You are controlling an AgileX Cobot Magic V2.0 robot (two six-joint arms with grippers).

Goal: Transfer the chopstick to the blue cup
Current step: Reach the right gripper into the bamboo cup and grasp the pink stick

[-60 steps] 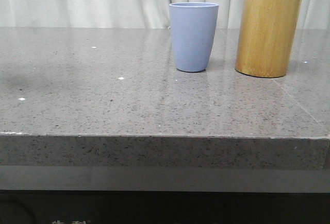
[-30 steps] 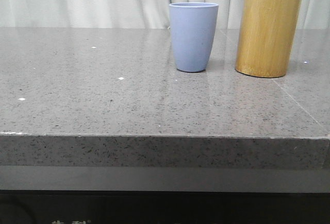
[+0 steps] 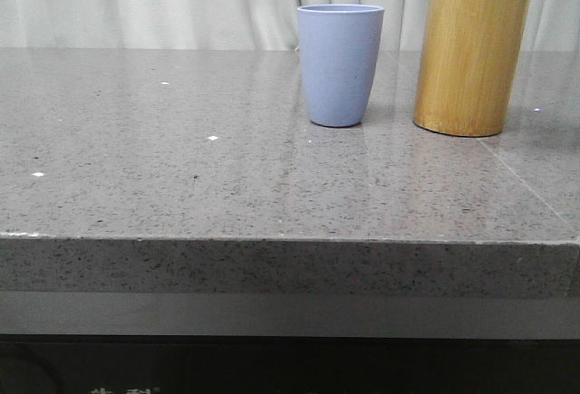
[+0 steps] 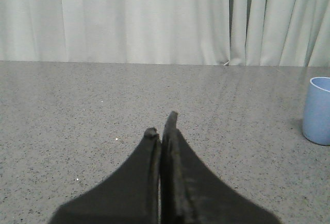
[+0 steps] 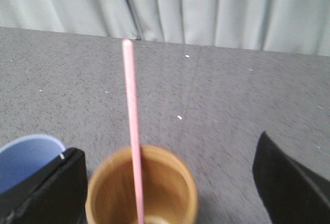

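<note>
left gripper (image 4: 164, 126): fingers clenched together, empty
blue cup (image 3: 340, 63): just beside the bamboo holder (image 3: 471, 54)
chopstick (image 5: 132, 131): upright in the holder, not yet between the right gripper's (image 5: 170, 183) spread fingers
risk: an off-centre closing could tip the holder

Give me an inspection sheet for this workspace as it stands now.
Surface: grey speckled stone table, glossy, a few white flecks.
Job's things: chopstick stands in the bamboo holder, its pink tip above the rim; blue cup upright beside the holder, apart from it, nothing seen inside.
Clutter: nothing seen.
Grippers: left gripper jaws closed together, holding nothing, low over bare table; right gripper jaws wide apart, still away from the holder, not touching the chopstick.
Cables: nothing seen.
Surroundings: pale curtain behind the table.
</note>
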